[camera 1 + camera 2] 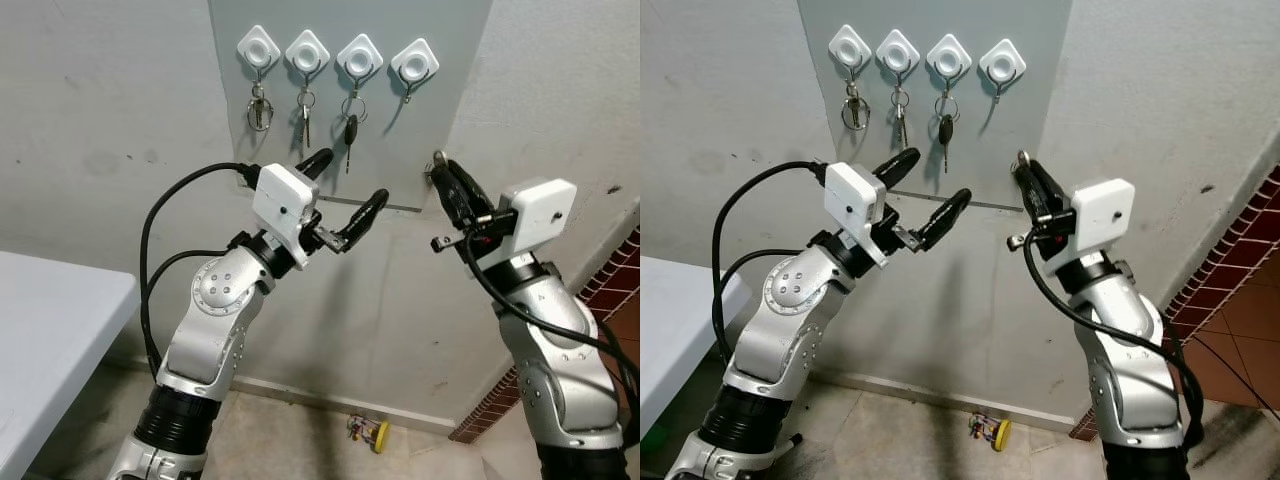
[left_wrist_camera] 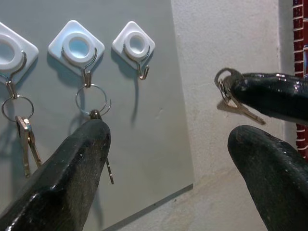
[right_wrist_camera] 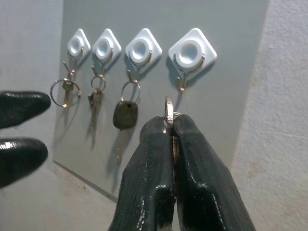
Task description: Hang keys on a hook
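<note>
Your right tool (image 3: pixel 171 132) is clamped on the keys (image 3: pixel 168 109), just below the empty rightmost hook (image 3: pixel 182 83); your left tool (image 1: pixel 345 195) hangs with fingers apart, left of it.

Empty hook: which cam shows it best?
Right wrist view. The empty hook is large and sharp, just above the key pinched in the right gripper. Left wrist view shows it smaller, off to one side. Both eye views show it tiny, at the row's right end.

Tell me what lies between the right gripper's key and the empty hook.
Nothing: in the right wrist view, bare grey board separates the key in the right gripper from the empty hook.
</note>
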You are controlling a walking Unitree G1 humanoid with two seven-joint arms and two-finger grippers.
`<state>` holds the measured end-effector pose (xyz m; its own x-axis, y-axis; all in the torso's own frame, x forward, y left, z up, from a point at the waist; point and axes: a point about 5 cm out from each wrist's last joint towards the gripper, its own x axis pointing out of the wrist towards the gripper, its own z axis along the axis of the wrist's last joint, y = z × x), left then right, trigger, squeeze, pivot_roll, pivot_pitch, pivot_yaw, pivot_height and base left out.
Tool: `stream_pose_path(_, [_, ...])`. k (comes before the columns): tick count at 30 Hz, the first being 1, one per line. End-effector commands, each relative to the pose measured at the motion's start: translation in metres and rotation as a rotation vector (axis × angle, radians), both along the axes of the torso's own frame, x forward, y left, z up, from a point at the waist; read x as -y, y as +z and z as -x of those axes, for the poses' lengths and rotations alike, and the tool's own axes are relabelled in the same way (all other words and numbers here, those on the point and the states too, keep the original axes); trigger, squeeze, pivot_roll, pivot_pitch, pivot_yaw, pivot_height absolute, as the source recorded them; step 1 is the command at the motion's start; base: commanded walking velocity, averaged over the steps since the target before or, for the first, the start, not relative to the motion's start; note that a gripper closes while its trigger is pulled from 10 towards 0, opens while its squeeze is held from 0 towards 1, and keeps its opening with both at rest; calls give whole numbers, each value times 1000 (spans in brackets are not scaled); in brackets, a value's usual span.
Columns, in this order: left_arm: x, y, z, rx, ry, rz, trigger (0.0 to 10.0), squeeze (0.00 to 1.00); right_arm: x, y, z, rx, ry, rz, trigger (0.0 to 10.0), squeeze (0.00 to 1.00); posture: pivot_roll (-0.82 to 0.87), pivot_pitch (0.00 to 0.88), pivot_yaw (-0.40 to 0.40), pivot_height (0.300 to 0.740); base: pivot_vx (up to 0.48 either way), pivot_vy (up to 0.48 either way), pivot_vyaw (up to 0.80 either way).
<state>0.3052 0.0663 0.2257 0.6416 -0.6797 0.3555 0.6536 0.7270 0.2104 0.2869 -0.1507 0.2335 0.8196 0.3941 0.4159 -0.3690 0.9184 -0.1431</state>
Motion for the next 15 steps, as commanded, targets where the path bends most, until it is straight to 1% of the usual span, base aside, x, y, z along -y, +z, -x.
stream_pose_path(1, [-4,6,1,17,13,-2,10000,0,-4,5,-2,6,38,2,10000,0,-59,60,-5,740,0,0,0])
stream_pose_path(4, [-4,9,1,21,20,7,10000,0,-7,10,-9,6,74,-6,10000,0,-53,61,-9,740,0,0,0])
stream_pose_path(8, [-4,11,1,25,17,14,10000,0,-8,14,-14,4,101,-18,10000,0,-48,60,-14,740,0,0,0])
stream_pose_path(11, [-2,13,2,29,18,17,10000,0,-11,18,-22,3,134,-33,10000,0,-40,59,-22,740,0,0,0])
stream_pose_path(13, [-2,13,3,29,18,18,10000,0,-11,19,-23,3,139,-35,10000,0,-40,59,-22,740,0,0,0])
stream_pose_path(15, [-3,13,3,28,22,21,10000,0,-13,21,-28,8,146,-36,10000,0,-35,55,-25,740,0,0,0])
